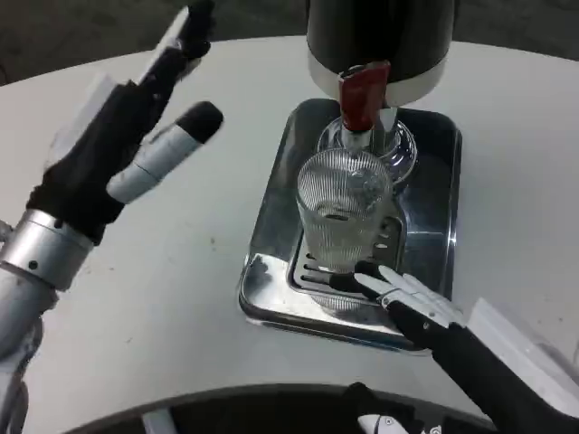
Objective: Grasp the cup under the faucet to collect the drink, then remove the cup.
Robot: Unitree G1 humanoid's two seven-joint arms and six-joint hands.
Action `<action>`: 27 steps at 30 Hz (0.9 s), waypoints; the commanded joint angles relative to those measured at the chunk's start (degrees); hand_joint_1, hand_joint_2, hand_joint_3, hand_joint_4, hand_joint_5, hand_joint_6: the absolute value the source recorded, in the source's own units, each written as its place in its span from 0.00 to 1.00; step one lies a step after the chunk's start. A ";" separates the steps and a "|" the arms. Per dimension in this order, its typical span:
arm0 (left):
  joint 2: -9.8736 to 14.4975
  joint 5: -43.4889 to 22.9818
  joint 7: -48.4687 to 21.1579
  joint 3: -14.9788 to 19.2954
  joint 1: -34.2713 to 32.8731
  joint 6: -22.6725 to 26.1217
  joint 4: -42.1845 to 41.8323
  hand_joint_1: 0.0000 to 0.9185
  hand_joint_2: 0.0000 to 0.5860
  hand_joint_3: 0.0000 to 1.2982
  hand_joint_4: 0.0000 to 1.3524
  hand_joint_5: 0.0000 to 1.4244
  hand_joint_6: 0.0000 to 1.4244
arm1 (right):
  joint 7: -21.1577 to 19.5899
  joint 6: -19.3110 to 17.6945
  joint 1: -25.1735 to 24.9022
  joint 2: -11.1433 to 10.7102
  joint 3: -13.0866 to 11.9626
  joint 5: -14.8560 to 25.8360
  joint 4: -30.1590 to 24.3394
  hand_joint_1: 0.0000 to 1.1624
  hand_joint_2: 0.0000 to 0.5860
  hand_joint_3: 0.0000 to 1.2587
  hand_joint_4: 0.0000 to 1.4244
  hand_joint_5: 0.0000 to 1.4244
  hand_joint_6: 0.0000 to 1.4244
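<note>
Right hand [412, 303]: seen at the near edge of the steel tray [271, 208], fingers extended toward the base of the cup [344, 208]; whether contact is made cannot be told. Left hand [136, 127]: raised over the white table [181, 289], fingers spread, nothing held. Ribbed clear cup: stood upright on the tray's slotted grate, directly beneath the red-handled faucet [364, 95] of the dispenser [380, 36].
</note>
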 commanded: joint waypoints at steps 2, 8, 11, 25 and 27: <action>-1.84 -13.64 -6.73 2.72 -3.93 10.55 -4.26 0.00 0.06 0.15 0.08 0.13 0.11 | -0.30 -0.02 0.14 0.28 0.45 0.23 -0.05 0.58 0.77 0.11 0.02 0.00 0.00; -1.98 -20.38 -9.70 3.85 -6.77 20.38 -9.72 0.00 0.07 0.20 0.12 0.16 0.13 | -0.37 0.11 0.87 0.30 0.09 0.20 -0.78 0.58 0.77 0.11 0.02 0.00 0.00; -2.08 -21.71 -10.36 4.28 -7.06 23.44 -11.89 0.00 0.07 0.21 0.12 0.17 0.13 | -0.51 -0.06 1.51 0.36 -0.35 0.35 -1.01 0.58 0.77 0.11 0.02 0.00 0.00; -3.62 -24.13 -12.38 4.44 -8.25 30.00 -13.42 0.00 0.08 0.22 0.12 0.17 0.14 | -0.77 -0.58 2.09 0.64 -0.38 0.54 -0.77 0.58 0.77 0.11 0.02 0.00 0.00; -4.03 -24.42 -13.09 4.27 -8.65 30.60 -12.85 0.00 0.08 0.22 0.12 0.17 0.14 | -0.82 -0.67 2.15 0.64 -0.36 0.55 -0.74 0.58 0.77 0.11 0.02 0.00 0.00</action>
